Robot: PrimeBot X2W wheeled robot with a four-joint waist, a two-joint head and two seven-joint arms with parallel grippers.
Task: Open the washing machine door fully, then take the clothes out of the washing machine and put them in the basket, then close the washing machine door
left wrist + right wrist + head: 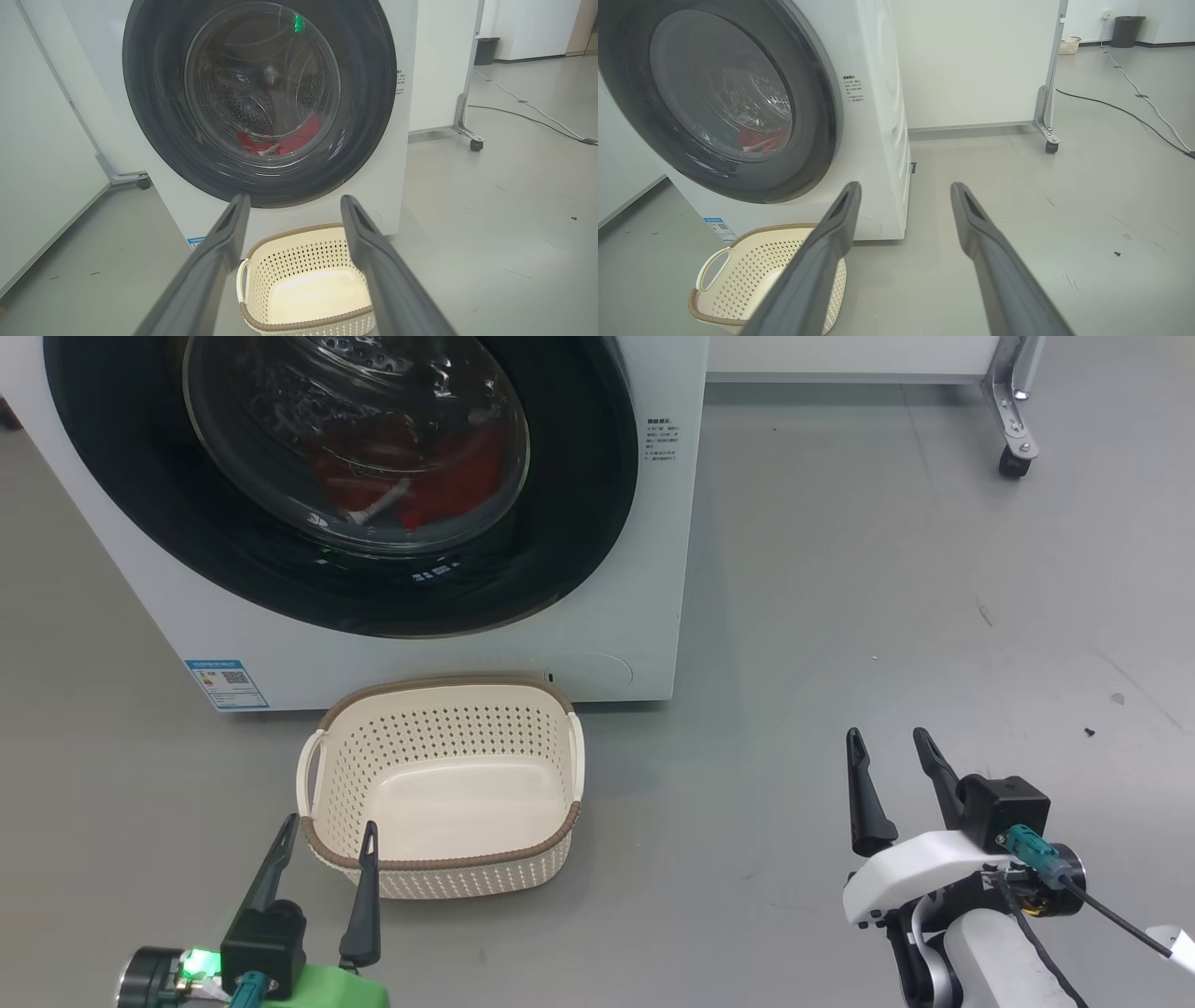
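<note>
The washing machine door (pixel 261 448) sits shut, flush against the front of the washing machine (pixel 653 616), its wide black rim glossy with reflections. Through the bulging glass the red clothes (pixel 448 476) lie heaped low in the steel drum, with a strip of white trim showing. A small blue label (pixel 226 683) is stuck at the machine's lower left corner, and a block of small dark print sits on the white face to the right of the door.

The basket (pixel 439 747) stands upright on the floor just in front of the machine, below the door, its far rim close to the base and its smooth bottom showing.

The floor (pixel 840 616) is plain grey, scuffed, with a few dark specks (pixel 1089 732) on the right. Behind the machine stands a white panel on a metal foot with a black caster (pixel 1013 462). The wrist views show cables (pixel 528 105) trailing across the floor and a dark bin (pixel 486 50) by the far wall.

The left gripper (pixel 331 823) hovers at the basket's near left corner, fingers spread wide and holding nothing. In its wrist view the basket lies ahead between the fingers. The right gripper (pixel 887 735) hangs over bare floor well to the right of the basket, fingers likewise spread apart, holding nothing.
</note>
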